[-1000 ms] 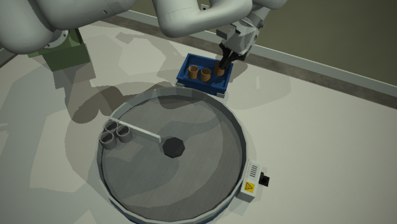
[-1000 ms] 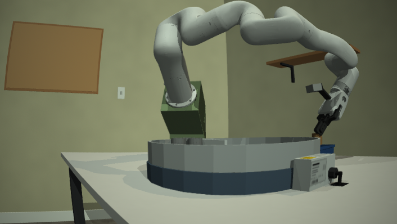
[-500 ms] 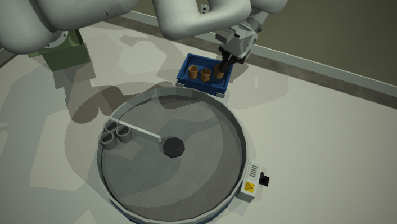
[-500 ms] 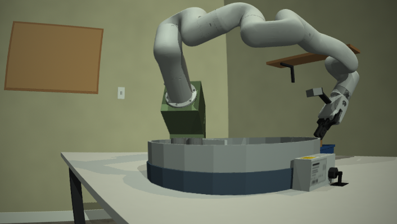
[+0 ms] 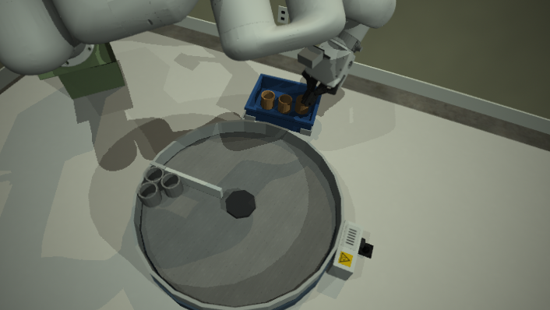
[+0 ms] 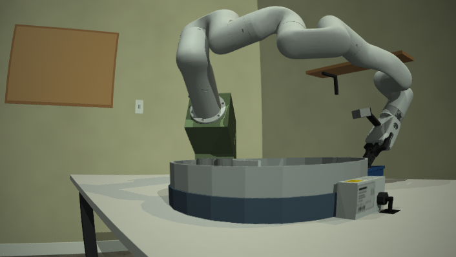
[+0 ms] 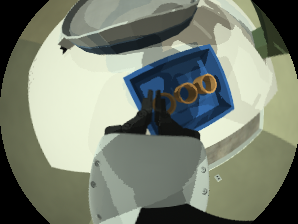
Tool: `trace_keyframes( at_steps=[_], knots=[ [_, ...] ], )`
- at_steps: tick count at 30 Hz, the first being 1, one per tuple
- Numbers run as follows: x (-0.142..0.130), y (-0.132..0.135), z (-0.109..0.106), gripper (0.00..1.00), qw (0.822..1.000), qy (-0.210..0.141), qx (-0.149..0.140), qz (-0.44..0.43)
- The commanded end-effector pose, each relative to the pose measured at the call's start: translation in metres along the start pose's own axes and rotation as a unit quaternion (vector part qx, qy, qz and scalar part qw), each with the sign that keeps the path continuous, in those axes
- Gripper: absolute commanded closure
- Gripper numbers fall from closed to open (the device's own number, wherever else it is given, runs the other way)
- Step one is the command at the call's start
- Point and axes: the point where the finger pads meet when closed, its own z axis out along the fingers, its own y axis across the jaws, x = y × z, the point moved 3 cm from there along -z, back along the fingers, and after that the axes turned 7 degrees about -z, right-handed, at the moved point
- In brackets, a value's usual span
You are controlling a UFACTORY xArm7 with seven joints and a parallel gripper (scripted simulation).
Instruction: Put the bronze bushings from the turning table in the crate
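Bronze-coloured, hollow and open-topped, one bushing (image 5: 300, 107) (image 7: 173, 106) in the blue crate (image 5: 278, 115) (image 6: 376, 171) (image 7: 229, 95) has its wall pinched by the tool (image 5: 308, 101) (image 6: 370, 163) (image 7: 154, 97).

The claw (image 5: 308, 103) (image 6: 370, 165) (image 7: 154, 97) has lowered a bronze bushing (image 5: 300, 107) (image 7: 172, 103) into the crate (image 5: 278, 114) (image 6: 376, 171) (image 7: 223, 77).
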Motion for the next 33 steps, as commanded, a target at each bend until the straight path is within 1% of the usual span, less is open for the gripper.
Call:
trace_keyframes(
  at_steps=[1, 33],
  knots=[
    [-0.0031, -0.0006, 0.0011, 1.00, 1.000, -0.002, 0.000, 0.000],
    [-0.0053, -0.0009, 0.0035, 1.00, 1.000, -0.003, 0.000, 0.000]
  ],
)
